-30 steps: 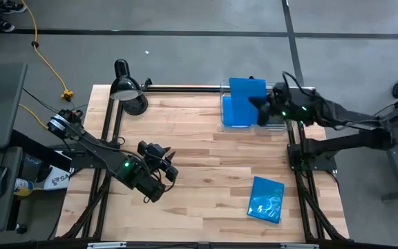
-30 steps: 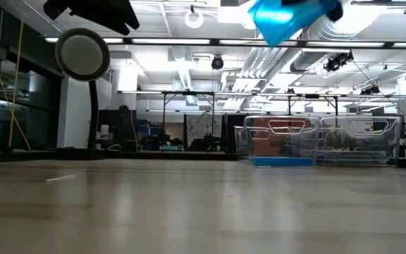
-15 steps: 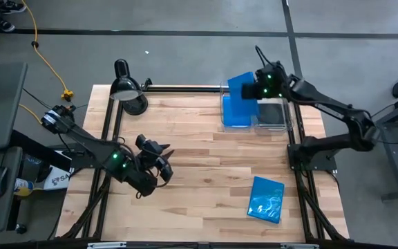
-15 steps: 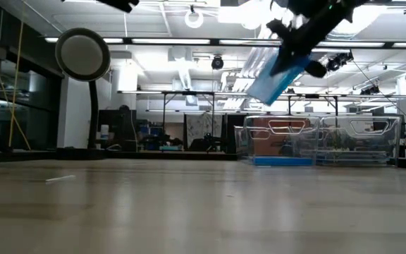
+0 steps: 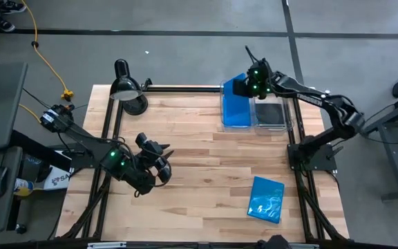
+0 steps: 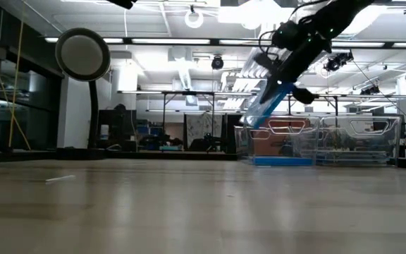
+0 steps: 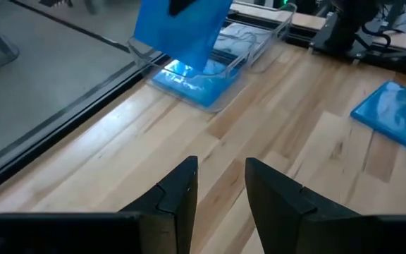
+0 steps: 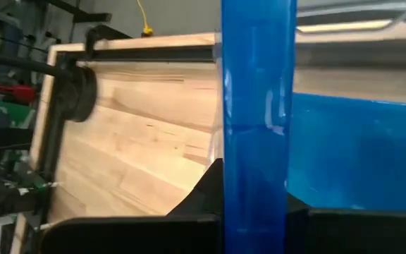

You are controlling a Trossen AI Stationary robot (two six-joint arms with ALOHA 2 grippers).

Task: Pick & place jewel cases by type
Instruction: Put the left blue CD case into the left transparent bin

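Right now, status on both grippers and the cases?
Right gripper shut on blue case, tilted above bin holding another blue case. Left gripper empty, parted, over table. One blue case loose on table. Nothing blocking.

A black desk lamp (image 5: 128, 88) stands at the wooden table's (image 5: 199, 173) far corner; two clear bins (image 5: 282, 124) sit opposite.

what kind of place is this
Probably a robotics lab or workshop: a wooden table on a bare concrete floor, rows of ceiling strip lights, and workbenches crowded with equipment behind.
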